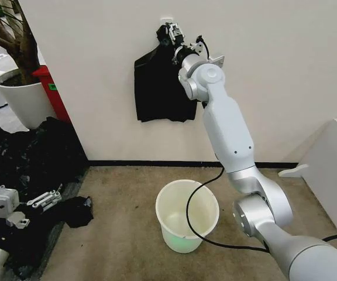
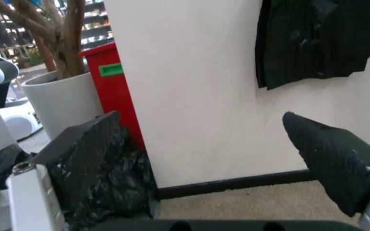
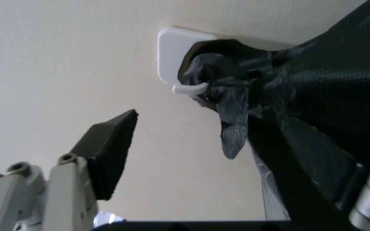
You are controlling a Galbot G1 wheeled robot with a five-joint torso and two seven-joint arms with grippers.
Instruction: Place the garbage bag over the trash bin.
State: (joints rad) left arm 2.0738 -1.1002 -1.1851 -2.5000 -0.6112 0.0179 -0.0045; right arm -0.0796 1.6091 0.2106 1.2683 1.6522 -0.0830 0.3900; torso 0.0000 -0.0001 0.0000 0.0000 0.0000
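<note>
Reaching up to the wall, the right gripper (image 1: 172,30) sits at the knotted top of the garbage bag (image 1: 160,88), fingers spread. In the right wrist view one dark finger pad (image 3: 111,154) stands apart from the bag's gathered neck, w/ the other finger's side against the plastic; nothing pinched yet, as far as I can tell. Bag's neck is looped over a small white hook (image 3: 188,88) on a white wall plate (image 3: 175,53), body hanging flat against the wall.

Progress: early, I'd judge. Bag not off the hook, not opened, not near the trash bin (image 1: 187,215), which stands empty on the carpet below, right arm's black cable (image 1: 195,225) drooping across its rim.

Left gripper (image 1: 45,199) idles low on the robot's left, fingers released, over a heap of black plastic sheeting (image 1: 25,152).

Around: white plant pot (image 1: 22,99) w/ a tree, red box (image 1: 54,91) beside it by the wall corner, white panel (image 1: 332,170) to the right.

In the way: hook must be cleared by lifting the neck; cable over the bin rim could snag the bag going on.
</note>
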